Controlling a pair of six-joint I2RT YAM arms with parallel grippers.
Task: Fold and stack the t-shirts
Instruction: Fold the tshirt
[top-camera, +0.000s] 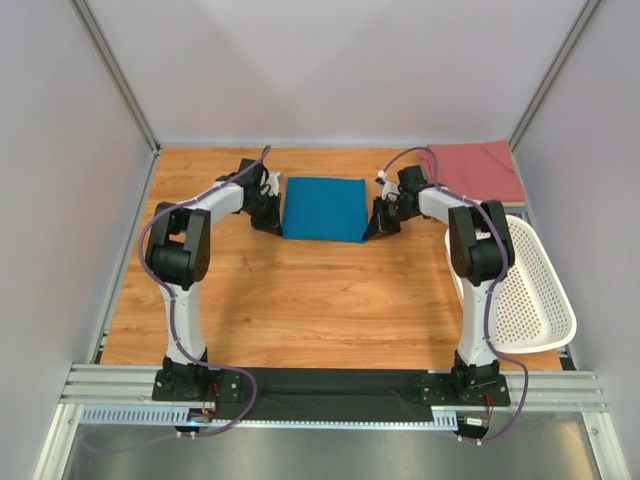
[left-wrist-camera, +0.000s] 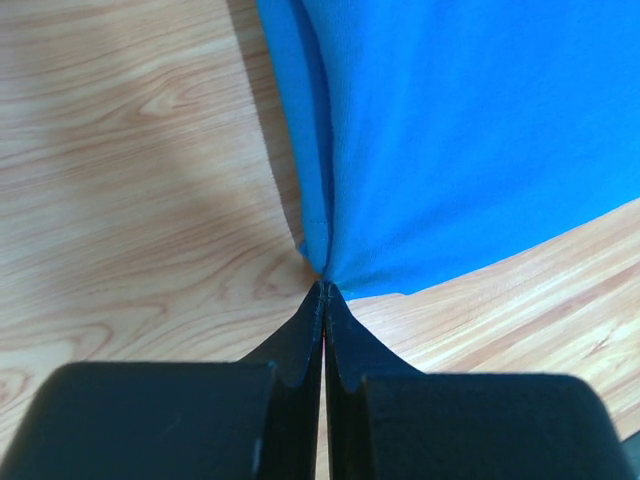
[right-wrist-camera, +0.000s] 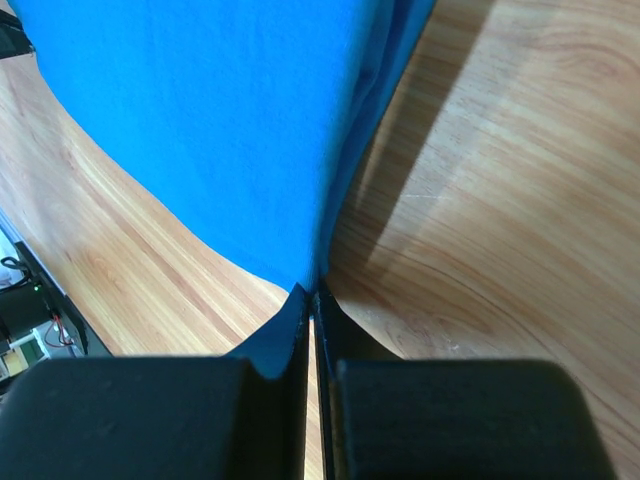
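Teal-blue t-shirt (top-camera: 322, 208) lies folded on the wooden table (top-camera: 300, 300), my left gripper (left-wrist-camera: 324, 292) and right gripper (right-wrist-camera: 313, 296) each clenched on one of its near corners.

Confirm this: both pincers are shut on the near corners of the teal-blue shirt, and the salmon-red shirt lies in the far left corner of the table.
One thing is wrong: the salmon-red shirt lies in the far right corner of the table, as the top external view shows. The rest holds: left pincer and right pincer are each shut on a near corner of the teal-blue shirt.
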